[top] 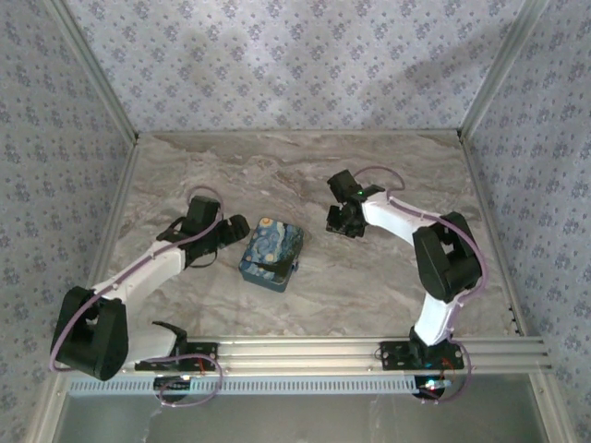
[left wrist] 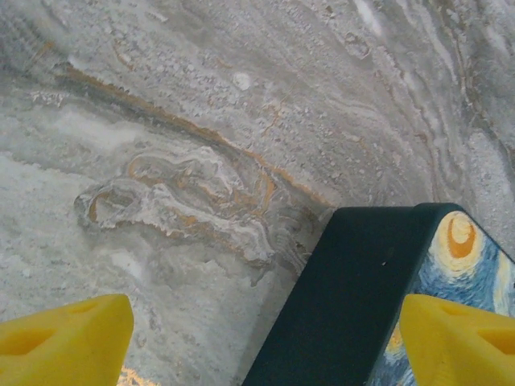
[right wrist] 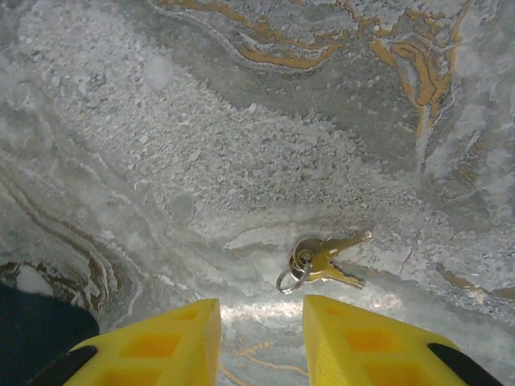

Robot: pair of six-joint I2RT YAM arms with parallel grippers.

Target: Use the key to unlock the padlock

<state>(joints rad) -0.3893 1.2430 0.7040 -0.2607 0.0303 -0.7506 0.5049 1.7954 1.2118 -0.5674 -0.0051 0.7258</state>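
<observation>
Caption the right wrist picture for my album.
Right gripper poised just short of two brass keys on a ring, on the marbled table.

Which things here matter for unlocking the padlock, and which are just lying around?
For the job:
- keys on a ring
- right gripper, poised just short of them

Lying about, as far as shows:
- blue painted box, beside the open left gripper

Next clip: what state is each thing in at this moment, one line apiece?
tin box: lid shut, flat on the table.
keys: on their ring, lying loose on the table, not held.
left end effector: open wide at the box corner, gripping nothing.
right end effector: narrow gap, empty, just short of the keys.
</observation>
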